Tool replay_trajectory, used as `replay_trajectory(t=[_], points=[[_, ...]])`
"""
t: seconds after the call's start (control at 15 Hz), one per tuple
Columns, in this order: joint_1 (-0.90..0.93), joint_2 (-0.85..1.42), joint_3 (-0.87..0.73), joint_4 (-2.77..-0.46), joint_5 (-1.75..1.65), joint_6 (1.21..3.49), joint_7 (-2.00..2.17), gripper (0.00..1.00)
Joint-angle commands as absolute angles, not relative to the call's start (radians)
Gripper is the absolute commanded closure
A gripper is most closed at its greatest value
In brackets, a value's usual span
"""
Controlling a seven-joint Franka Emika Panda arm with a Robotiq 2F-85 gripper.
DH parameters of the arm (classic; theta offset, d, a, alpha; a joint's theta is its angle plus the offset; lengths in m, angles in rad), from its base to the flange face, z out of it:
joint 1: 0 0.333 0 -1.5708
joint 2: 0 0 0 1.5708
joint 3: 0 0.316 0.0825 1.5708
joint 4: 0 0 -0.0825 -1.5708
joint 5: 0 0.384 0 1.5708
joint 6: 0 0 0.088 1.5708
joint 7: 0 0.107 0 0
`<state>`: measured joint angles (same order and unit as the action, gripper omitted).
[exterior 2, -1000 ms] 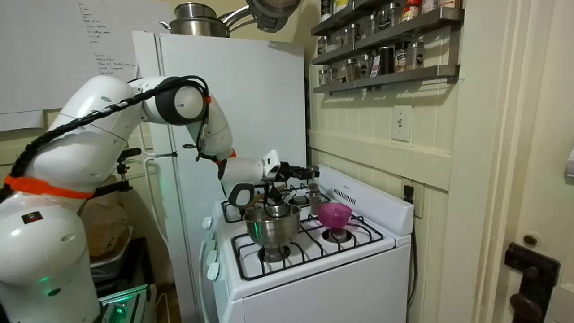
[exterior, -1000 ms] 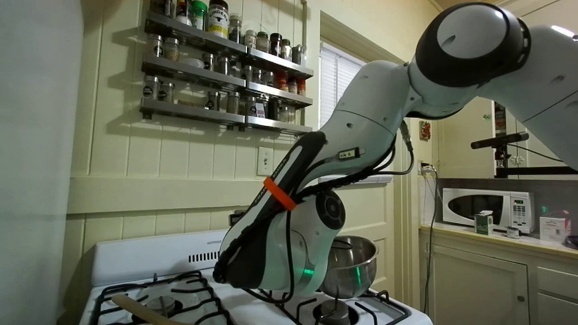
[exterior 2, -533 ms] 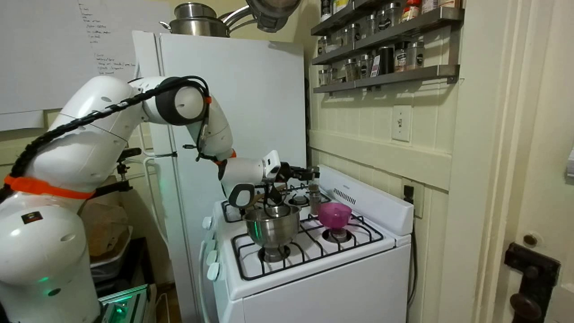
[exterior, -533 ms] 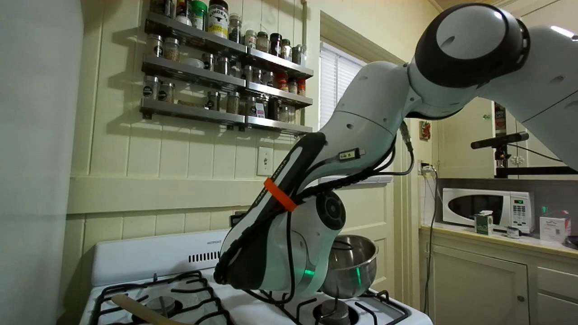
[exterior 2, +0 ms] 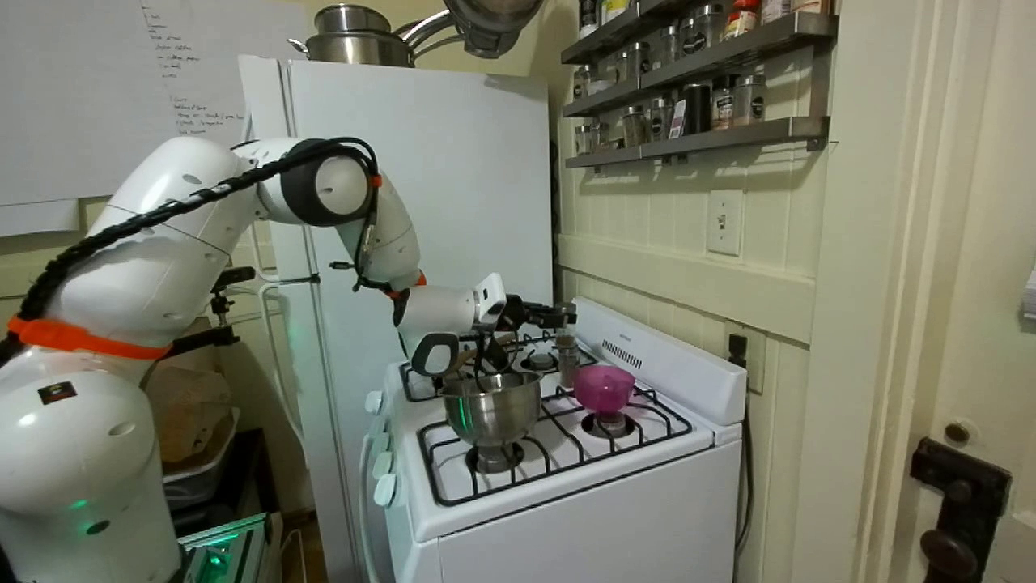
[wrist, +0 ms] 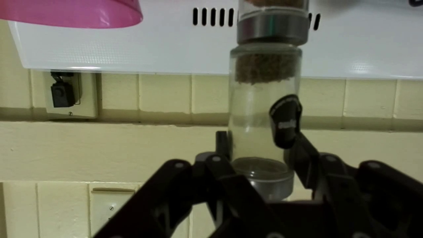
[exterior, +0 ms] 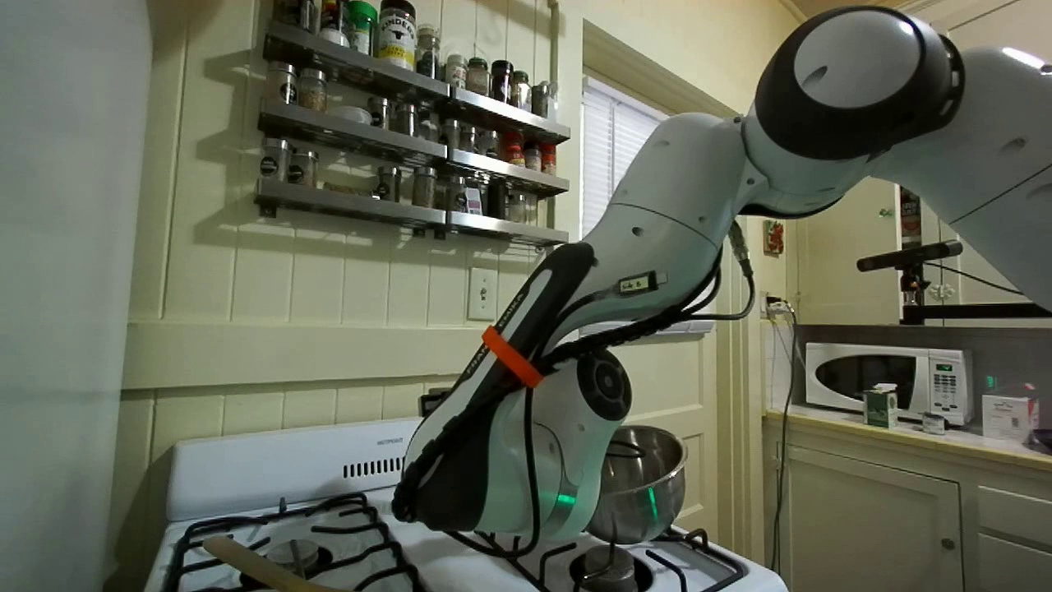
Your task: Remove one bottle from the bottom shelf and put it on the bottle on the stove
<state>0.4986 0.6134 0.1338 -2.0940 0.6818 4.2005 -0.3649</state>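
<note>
In the wrist view, which stands upside down, my gripper [wrist: 261, 148] is shut on a clear glass bottle [wrist: 251, 109] with a metal lid, a dark label and brown grains at its base. Its base meets the metal lid of the bottle on the stove [wrist: 273, 29], slightly off-centre; whether it touches, I cannot tell. In an exterior view my gripper [exterior 2: 560, 316] is over that stove bottle [exterior 2: 568, 368], which stands upright on the stove [exterior 2: 583, 502]. My arm hides both bottles in the view that shows the bottom shelf [exterior: 349, 201] with several bottles on it.
A pink bowl [exterior 2: 604, 390] stands right beside the lower bottle. A steel bowl [exterior 2: 492, 413] sits on a front burner, under my wrist. The stove's white back panel [exterior 2: 664, 356] rises behind the bottles. A wooden handle [exterior: 255, 563] lies across the grate.
The forearm and wrist have shifted very slightly to the right in an exterior view. In an exterior view the gripper stands a touch lower. The grip on the bottle stays the same.
</note>
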Motion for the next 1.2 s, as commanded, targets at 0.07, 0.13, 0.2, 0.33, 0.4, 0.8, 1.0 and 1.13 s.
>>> replay_trajectory(t=[0.07, 0.13, 0.2, 0.33, 0.4, 0.8, 1.0, 1.13], points=[[0.493, 0.613, 0.139, -2.100, 0.680, 4.188, -0.351, 0.75], [0.493, 0.613, 0.139, -2.099, 0.679, 4.187, -0.352, 0.75], [0.493, 0.613, 0.139, -2.099, 0.678, 4.185, -0.354, 0.75], [0.492, 0.613, 0.138, -2.099, 0.670, 4.186, -0.354, 0.75], [0.492, 0.614, 0.137, -2.098, 0.667, 4.185, -0.354, 0.75], [0.497, 0.627, 0.127, -2.088, 0.655, 4.200, -0.371, 0.75], [0.497, 0.635, 0.121, -2.083, 0.642, 4.203, -0.376, 0.75], [0.497, 0.639, 0.116, -2.080, 0.621, 4.204, -0.378, 0.75]])
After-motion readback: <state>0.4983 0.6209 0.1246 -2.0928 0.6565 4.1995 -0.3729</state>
